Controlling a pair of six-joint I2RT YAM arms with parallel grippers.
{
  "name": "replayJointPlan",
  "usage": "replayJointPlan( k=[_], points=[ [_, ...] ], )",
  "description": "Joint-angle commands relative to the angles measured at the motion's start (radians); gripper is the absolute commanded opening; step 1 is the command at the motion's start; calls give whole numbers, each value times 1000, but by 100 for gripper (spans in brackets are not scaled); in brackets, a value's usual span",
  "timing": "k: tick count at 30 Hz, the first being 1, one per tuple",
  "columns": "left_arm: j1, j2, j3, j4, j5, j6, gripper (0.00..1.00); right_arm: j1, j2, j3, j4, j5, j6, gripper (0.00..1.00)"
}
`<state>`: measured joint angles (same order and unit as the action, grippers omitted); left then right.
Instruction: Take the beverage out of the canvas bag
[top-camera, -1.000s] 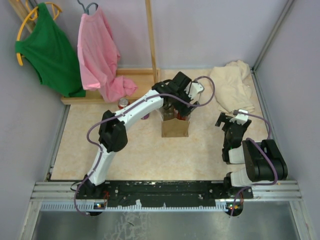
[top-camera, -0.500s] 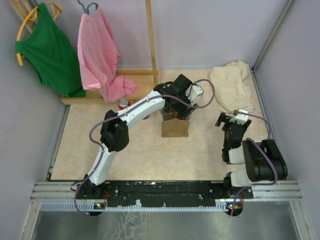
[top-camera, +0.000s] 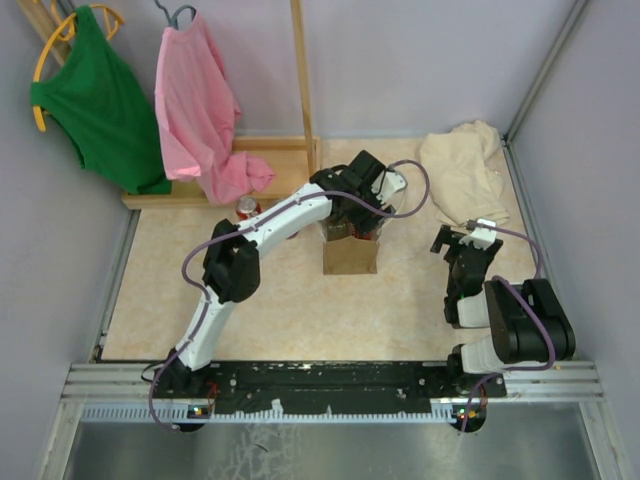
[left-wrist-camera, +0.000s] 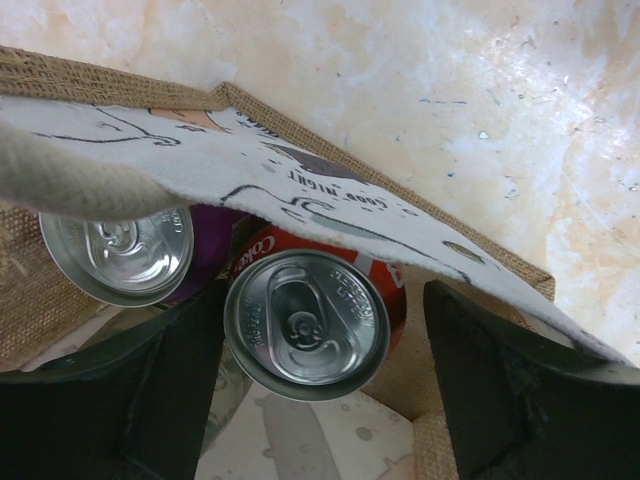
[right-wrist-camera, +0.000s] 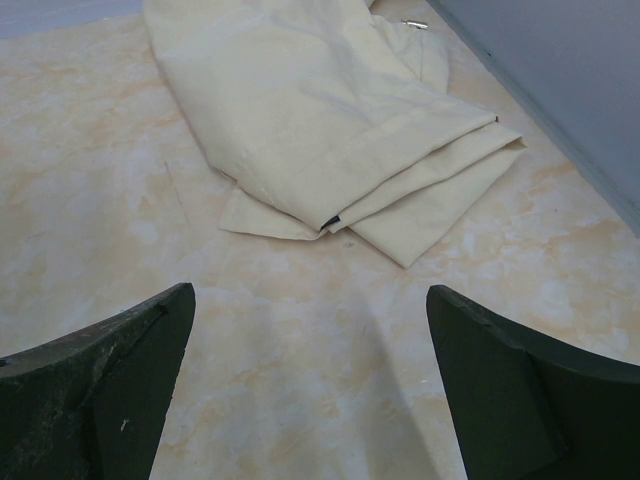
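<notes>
Starting at the left of the top view, a loose can (top-camera: 246, 207) stands on the table (top-camera: 200, 300) outside the bag; I judge it is not my concern. My left gripper (top-camera: 357, 208) hangs over the mouth of the canvas bag (top-camera: 350, 258), which stands upright near the middle of the table.

In my left wrist view I see first the white handle (left-wrist-camera: 70, 180) of the bag, then a purple can (left-wrist-camera: 118, 255), then the red can (left-wrist-camera: 307, 325), which I judge is the beverage to take. It stands upright inside the bag, its long axis pointing straight at my palm, with the lid towards me. My left fingers (left-wrist-camera: 150, 400) are wide apart, one on each side of this can. The left one sits near the gap between the two cans, and I cannot tell if it touches. On the right side there is free room between can and finger. The printed rim (left-wrist-camera: 330, 205) of the bag runs beyond the far edge of the lid, so I think the lift must go straight up.

My right gripper (top-camera: 455, 240) is well apart at the right, its fingers also wide and holding nothing, facing the beige cloth (right-wrist-camera: 330, 120). The left arm is clearly the nearer one.
</notes>
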<state>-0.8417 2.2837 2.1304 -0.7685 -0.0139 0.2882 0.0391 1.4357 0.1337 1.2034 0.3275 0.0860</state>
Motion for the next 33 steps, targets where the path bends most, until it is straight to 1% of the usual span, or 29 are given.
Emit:
replayJointPlan(
  k=[1,9,11,12,13,18,23,29,33],
  points=[
    [-3,62,-7,-14,10,-4,78,7,6,30,41,17,-13,99],
    [-3,86,-6,-14,13,-4,77,7,6,30,41,16,-13,99],
    [-3,90,-7,-14,14,-5,70,8,6,30,41,15,-12,99],
    [-4,91,-6,-14,13,-7,63,6,5,29,41,15,-12,99],
    [-4,91,-7,-14,12,-7,53,7,6,30,41,15,-13,99],
    [-5,76,-7,-14,-11,-17,1,7,6,30,41,16,-13,99],
    [-4,39,-5,-14,-46,-17,0,7,6,30,41,16,-14,99],
    [-5,-35,19,-32,-136,-15,0,7,6,30,41,15,-12,99],
    [-8,-94,42,-40,-152,-21,0,6,6,30,41,16,-13,99]
  ],
)
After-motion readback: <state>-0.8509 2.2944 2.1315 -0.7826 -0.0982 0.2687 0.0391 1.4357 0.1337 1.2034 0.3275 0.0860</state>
